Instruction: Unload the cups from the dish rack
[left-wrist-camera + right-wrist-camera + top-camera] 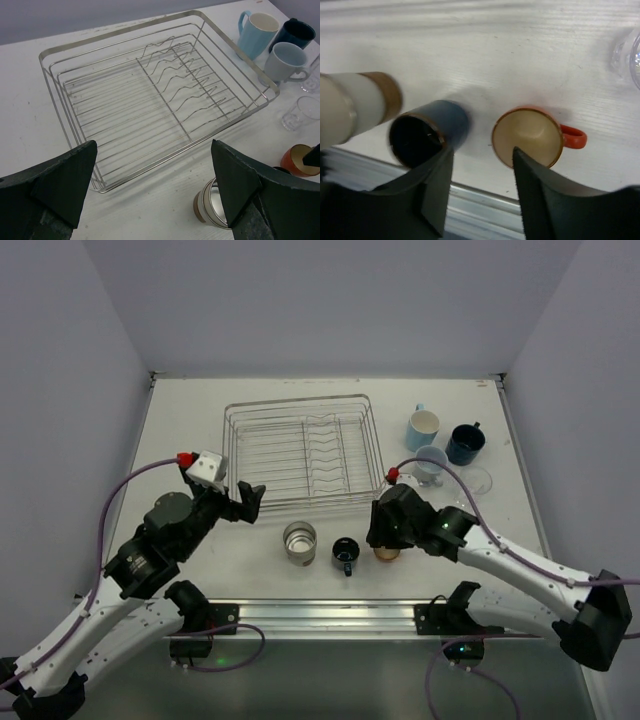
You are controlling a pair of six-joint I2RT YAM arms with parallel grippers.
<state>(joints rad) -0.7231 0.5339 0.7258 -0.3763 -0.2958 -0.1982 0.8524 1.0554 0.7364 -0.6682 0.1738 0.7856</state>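
Near the desk's [180, 440] front edge, the right tool [482, 152] hangs half-open over the orange cup [527, 135]; the left tool [154, 147] gapes empty.

Top view now: I'm looking at a white table [185, 415], boxed in on three sides. The back wall [330, 300] stands at twelve o'clock, the left wall [60, 390] at nine and the right wall [590, 360] at three, all plain pale grey-lilac. At six o'clock a silver rail [330, 615] runs along the table's near edge. On the right wrist feed I can make out fine grain lines across the tabletop, and that same rail shows as a grey strip at the bottom.
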